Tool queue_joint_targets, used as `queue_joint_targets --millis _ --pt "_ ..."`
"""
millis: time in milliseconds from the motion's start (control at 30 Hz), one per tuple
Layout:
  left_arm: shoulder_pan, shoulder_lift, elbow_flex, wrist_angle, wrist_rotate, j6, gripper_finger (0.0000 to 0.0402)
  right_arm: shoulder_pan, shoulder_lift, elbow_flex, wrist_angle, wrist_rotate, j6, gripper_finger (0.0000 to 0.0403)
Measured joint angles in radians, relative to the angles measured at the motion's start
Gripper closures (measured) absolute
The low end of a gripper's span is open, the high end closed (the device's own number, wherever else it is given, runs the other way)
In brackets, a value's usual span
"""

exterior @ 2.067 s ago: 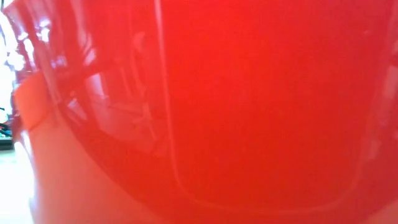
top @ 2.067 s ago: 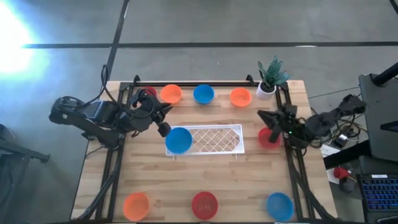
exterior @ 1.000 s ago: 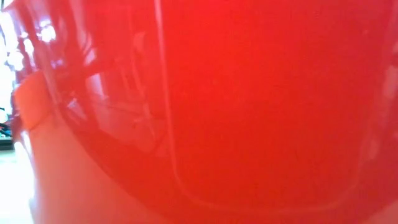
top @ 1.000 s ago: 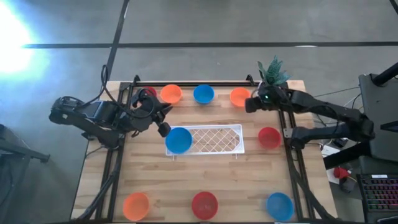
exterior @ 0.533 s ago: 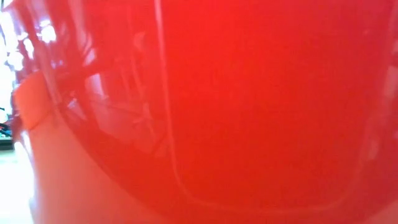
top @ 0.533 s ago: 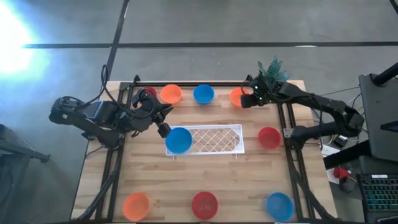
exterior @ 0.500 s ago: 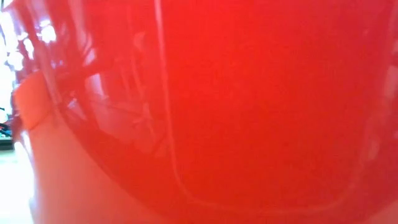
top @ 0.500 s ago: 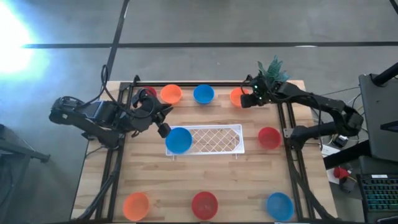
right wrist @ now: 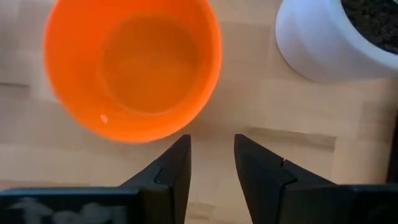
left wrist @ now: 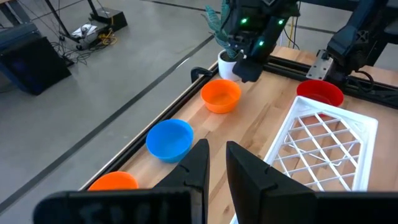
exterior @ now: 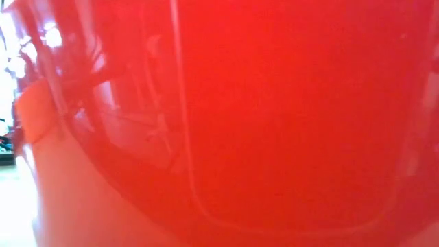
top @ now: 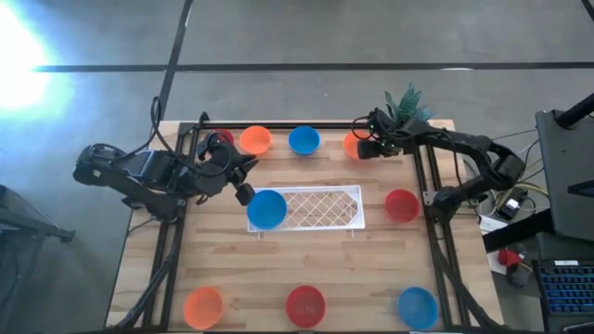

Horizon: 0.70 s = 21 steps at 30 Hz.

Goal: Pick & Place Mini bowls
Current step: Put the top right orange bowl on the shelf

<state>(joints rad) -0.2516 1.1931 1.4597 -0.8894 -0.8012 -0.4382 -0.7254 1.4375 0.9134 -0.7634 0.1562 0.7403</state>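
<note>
Several mini bowls stand on the wooden table. On the far side are a red one [top: 221, 139], an orange one [top: 255, 140], a blue one [top: 303, 140] and another orange one [top: 353, 144]. A blue bowl [top: 267, 209] sits on the left end of the white lattice tray [top: 320, 208], and a red bowl [top: 401, 205] stands right of the tray. My right gripper [top: 363, 147] hovers open at the far-right orange bowl [right wrist: 134, 65]; its fingers [right wrist: 171, 165] are clear of the rim. My left gripper [top: 243, 182] waits open beside the tray's left end.
A white pot [right wrist: 329, 37] with a green plant [top: 406, 104] stands just right of the orange bowl. Orange [top: 203, 305], red [top: 305, 305] and blue [top: 417, 307] bowls line the near edge. The red bowl [exterior: 260, 123] fills the low view. Black rails run along the table's sides.
My right arm has swung from the red bowl at the table's right side toward the far edge. It has then eased left past the plant pot until its gripper is over the far-right orange bowl. No bowl has moved.
</note>
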Motion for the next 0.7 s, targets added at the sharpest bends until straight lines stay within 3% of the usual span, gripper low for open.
queue_joint_targets --millis 333,700 --pt "0.000 0.000 0.000 0.000 0.000 0.000 0.0354 -0.018 0.060 -0.001 0.123 0.000 0.000 0.0286" --pt "0.000 0.000 0.000 0.000 0.000 0.000 0.0354 -0.030 0.163 -0.001 0.128 -0.001 0.005 0.0293"
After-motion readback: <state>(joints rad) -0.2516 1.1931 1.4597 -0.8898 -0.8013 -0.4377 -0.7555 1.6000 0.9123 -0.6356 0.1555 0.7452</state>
